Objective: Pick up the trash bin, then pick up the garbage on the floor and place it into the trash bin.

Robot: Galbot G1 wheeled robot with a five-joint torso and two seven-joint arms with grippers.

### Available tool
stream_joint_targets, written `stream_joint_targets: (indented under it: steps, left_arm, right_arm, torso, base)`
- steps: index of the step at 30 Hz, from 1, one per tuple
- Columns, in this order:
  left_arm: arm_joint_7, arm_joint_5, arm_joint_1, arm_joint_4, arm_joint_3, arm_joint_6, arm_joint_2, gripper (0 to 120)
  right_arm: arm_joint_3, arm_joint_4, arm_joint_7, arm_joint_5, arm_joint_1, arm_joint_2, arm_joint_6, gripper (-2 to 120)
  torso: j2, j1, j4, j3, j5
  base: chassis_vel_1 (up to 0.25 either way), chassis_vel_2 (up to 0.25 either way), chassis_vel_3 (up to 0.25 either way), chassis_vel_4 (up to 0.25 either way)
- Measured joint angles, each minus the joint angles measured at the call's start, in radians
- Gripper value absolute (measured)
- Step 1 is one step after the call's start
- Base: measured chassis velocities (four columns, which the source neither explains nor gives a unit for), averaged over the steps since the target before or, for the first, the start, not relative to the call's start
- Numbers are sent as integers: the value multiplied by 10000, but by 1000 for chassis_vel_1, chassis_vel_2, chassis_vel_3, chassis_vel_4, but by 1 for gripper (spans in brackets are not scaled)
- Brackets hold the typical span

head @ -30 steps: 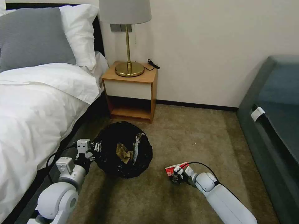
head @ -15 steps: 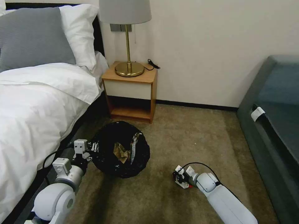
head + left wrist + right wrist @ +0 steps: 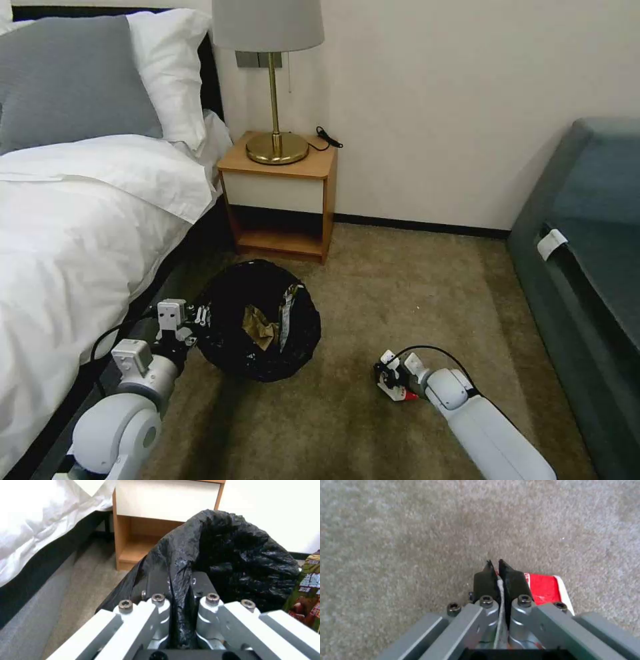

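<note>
Left gripper (image 3: 200, 319) lower left of frame, jaws clamped tight on the bag-covered rim of the trash bin (image 3: 260, 320); the wrist view shows black plastic pinched between its fingers (image 3: 160, 605); bin sits centre-left in front of the nightstand (image 3: 280, 200), beside the bed (image 3: 80, 220); brown paper (image 3: 259, 327) and a shiny wrapper (image 3: 288, 313) already inside. Right gripper (image 3: 395, 385) lower centre-right, low over the carpet (image 3: 413, 293), well apart from the bin; jaws nearly closed on the thin edge of the red-and-white packet (image 3: 546, 588), most of it hanging out to one side. Risks: edge-only pinch, so the packet could slip out or swing on the carry to the bin; left grip is mostly bag film, so the bin may sag, tilt or pull its liner loose.
</note>
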State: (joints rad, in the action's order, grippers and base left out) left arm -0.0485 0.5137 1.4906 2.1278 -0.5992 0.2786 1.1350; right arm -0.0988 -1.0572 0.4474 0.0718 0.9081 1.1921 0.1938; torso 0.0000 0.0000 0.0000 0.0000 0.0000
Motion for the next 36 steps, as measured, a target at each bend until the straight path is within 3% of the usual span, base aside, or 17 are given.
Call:
stream_joint_targets:
  steps: [20,36]
  left_arm:
    - [1,-86,312,210,-121,-112,115,5]
    - [9,-323,451,354,-74,-242,543,5]
  right_arm:
    - [-995,-1154,-8,-706,308,-64,18,0]
    - [-3100,-3660,-15,-2417,-96,-78,645,0]
  torso:
    - [-1,0,0,0,1]
    - [0,0,0,0,0]
  base:
    - [0,0,0,0]
    - [0,0,0,0]
